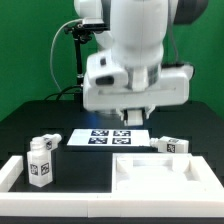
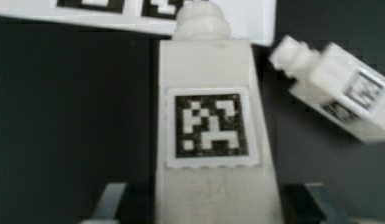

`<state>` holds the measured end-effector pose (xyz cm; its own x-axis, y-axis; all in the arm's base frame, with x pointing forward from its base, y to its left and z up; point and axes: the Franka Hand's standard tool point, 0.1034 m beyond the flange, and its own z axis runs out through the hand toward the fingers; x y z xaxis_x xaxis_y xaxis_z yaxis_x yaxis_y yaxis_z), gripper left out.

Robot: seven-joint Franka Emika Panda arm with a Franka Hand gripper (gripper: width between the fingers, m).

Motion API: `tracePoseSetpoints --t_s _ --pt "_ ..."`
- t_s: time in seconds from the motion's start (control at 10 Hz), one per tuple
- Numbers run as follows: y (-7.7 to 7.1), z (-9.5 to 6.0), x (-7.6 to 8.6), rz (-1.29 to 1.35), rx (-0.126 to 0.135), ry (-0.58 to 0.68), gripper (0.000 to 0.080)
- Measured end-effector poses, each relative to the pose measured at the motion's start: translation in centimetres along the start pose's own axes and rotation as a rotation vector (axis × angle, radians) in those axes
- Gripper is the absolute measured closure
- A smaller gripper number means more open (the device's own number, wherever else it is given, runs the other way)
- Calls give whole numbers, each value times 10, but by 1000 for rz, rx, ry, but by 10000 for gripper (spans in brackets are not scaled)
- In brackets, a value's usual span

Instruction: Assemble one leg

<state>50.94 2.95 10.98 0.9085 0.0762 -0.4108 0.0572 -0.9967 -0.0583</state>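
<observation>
In the wrist view a white leg with a square tag on its upper face lies lengthwise between my fingers, its tapered end toward the marker board. My gripper is closed on the leg. A second leg lies tilted just beside it. In the exterior view my gripper hangs low over the black table behind the marker board and hides all but the end of the leg between its jaws. The second leg lies on the exterior view's right.
One more leg stands and another lies on its side at the exterior view's left. The large white square tray-like piece lies at the front right. A low white rim runs along the front and left of the table.
</observation>
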Motion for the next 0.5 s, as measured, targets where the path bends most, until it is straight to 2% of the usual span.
tracePoseSetpoints --t_s 0.1,0.3,0.4,0.5 --pt "-4 1 5 -2 -4 63 514" --pt "-2 0 7 -6 -16 225 512" --pt "-5 -3 11 -8 -17 276 512" --pt "-19 -22 27 -21 -7 352 512"
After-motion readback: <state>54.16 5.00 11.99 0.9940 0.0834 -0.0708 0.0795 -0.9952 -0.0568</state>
